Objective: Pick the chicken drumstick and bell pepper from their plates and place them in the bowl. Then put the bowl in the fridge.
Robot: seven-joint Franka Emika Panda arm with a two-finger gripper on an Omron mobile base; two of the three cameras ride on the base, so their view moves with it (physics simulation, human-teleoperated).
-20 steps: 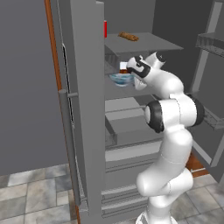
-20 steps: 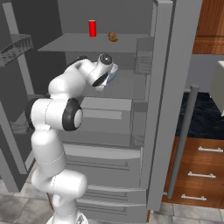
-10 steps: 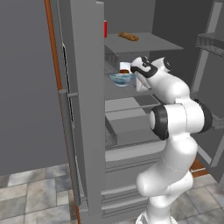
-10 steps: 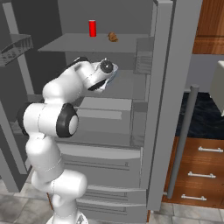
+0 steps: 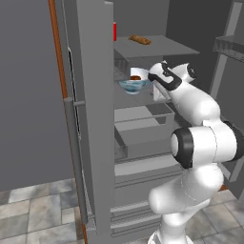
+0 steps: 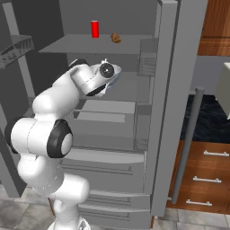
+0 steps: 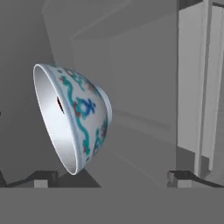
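The bowl (image 5: 134,86), white with a blue pattern outside, stands on a middle shelf inside the open fridge (image 5: 143,125). A dark brown lump, the chicken drumstick (image 5: 136,77), shows over its rim. In the hand view the bowl (image 7: 83,116) looks tipped because the hand is rolled, and a thin dark red-brown sliver (image 7: 59,104) shows inside it. The bell pepper is hidden and the plates are out of view. My gripper (image 5: 153,79) hangs just right of the bowl without touching it. It is open, with its fingertips (image 7: 41,179) far apart and nothing between them (image 7: 111,178).
On the fridge's top shelf stand a slim red bottle (image 6: 95,29) and a tan bread-like item (image 5: 139,39). The fridge door (image 5: 90,119) stands open at the left, the other door (image 6: 173,108) at the right. Wooden drawers (image 6: 204,179) lie beyond it.
The hand has drawn back a little from the bowl, toward the fridge's front, and the elbow has swung lower. The bowl has stayed on the shelf and the jaws have stayed open.
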